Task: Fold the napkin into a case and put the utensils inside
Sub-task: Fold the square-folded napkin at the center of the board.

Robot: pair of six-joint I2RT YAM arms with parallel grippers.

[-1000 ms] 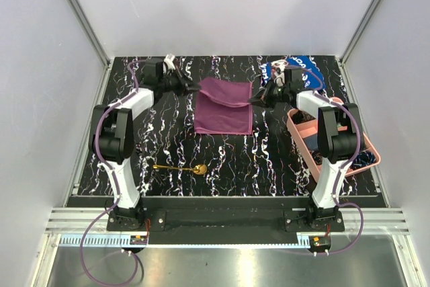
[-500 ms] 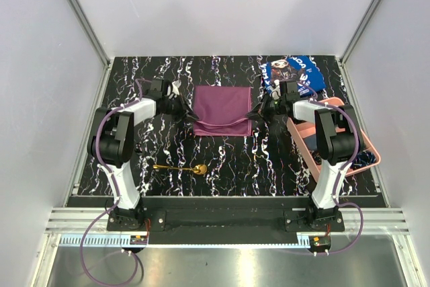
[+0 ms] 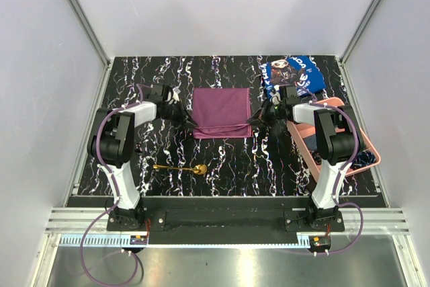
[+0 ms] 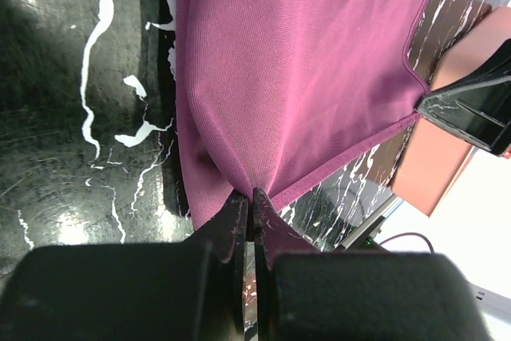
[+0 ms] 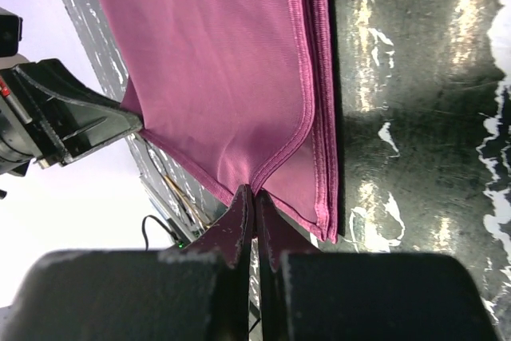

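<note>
Napkin: we see the purple napkin (image 3: 222, 111) lying folded in layers on the black marbled table (image 3: 269, 159), with its top layer stretched between two pinched corners.
Left gripper: the left gripper (image 3: 191, 123) is at the napkin's near left corner. Its jaws are clenched on the top layer's hem, and in its wrist view we see the cloth puckering into the tips.
Right gripper: the right gripper (image 3: 252, 119) is at the napkin's near right corner, clenched on the same top layer. The lower layers lie flat on the table beneath it.
Spoon: we find the gold spoon (image 3: 180, 167) nearer than the napkin's left corner and well apart from it. It lies flat with its bowl to the right.
Blue cloth: a blue cloth (image 3: 294, 74) with white lettering lies just beyond the napkin's far right corner.
Pink tray: a pink tray (image 3: 297, 131) sits to the right of the napkin, partly hidden by the right arm. We cannot make out what is in it.
</note>
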